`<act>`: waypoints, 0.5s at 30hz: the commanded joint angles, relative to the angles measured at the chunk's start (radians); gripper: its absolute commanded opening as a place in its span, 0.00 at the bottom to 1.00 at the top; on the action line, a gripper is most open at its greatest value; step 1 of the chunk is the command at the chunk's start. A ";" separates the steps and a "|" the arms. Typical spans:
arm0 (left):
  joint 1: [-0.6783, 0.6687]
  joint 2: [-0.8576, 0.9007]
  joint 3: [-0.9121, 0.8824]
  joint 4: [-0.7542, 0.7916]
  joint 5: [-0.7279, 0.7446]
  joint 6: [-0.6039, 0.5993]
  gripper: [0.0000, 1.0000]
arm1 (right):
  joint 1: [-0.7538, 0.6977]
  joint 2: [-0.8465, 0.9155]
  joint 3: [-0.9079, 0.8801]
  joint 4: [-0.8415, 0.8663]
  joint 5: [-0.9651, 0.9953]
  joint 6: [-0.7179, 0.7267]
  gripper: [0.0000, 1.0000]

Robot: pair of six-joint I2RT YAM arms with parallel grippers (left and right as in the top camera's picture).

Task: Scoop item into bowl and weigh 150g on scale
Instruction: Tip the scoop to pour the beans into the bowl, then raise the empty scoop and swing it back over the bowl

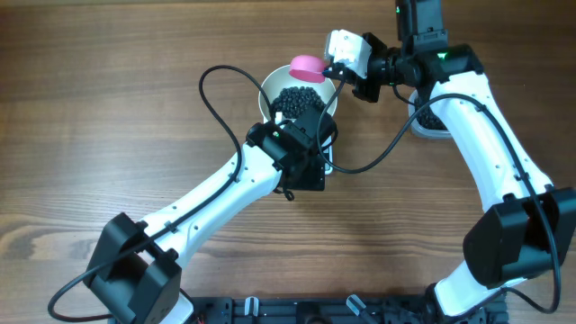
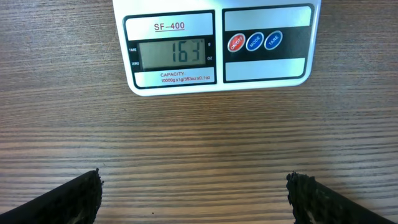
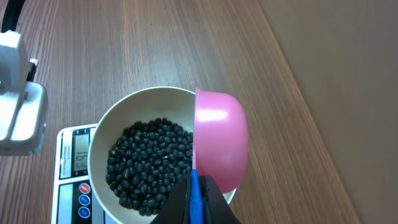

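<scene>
Nearest to us, the left fingers [image 2: 68,202] show only as two black tips at the bottom corners of the left wrist view, spread wide apart with nothing between them but the brown wooden tabletop [image 2: 199,137]. Just beyond them we see the small flat white rectangular scale [image 2: 267,68], whose grey display [image 2: 172,54] shows digits that we read as 163. On the scale stands the round plain white bowl [image 3: 134,102], holding a loose heap of small glossy black beans [image 3: 149,165] that covers its bottom. We find the right fingers [image 3: 217,208] pressed together on the blue handle [image 3: 194,190] of a small pink plastic scoop [image 3: 217,140]. That scoop is tipped on its side at the bowl's rim, its rounded back facing us in the right wrist view; whether it touches the rim we cannot tell
</scene>
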 commanded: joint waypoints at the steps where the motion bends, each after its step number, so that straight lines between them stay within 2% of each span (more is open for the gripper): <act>1: -0.008 0.008 -0.006 0.000 -0.020 -0.010 1.00 | 0.005 -0.020 0.011 0.004 0.010 0.103 0.04; 3: -0.009 0.008 -0.006 -0.001 -0.020 -0.010 1.00 | -0.007 -0.020 0.011 0.014 0.000 0.188 0.04; 8: -0.009 0.008 -0.006 0.000 -0.020 -0.010 1.00 | -0.072 -0.020 0.011 0.119 -0.142 0.600 0.04; 11: -0.008 0.008 -0.006 0.000 -0.020 -0.010 1.00 | -0.146 -0.020 0.011 0.108 -0.312 0.709 0.04; 15: -0.009 0.008 -0.006 0.000 -0.020 -0.010 1.00 | -0.239 -0.020 0.011 0.097 -0.360 0.800 0.04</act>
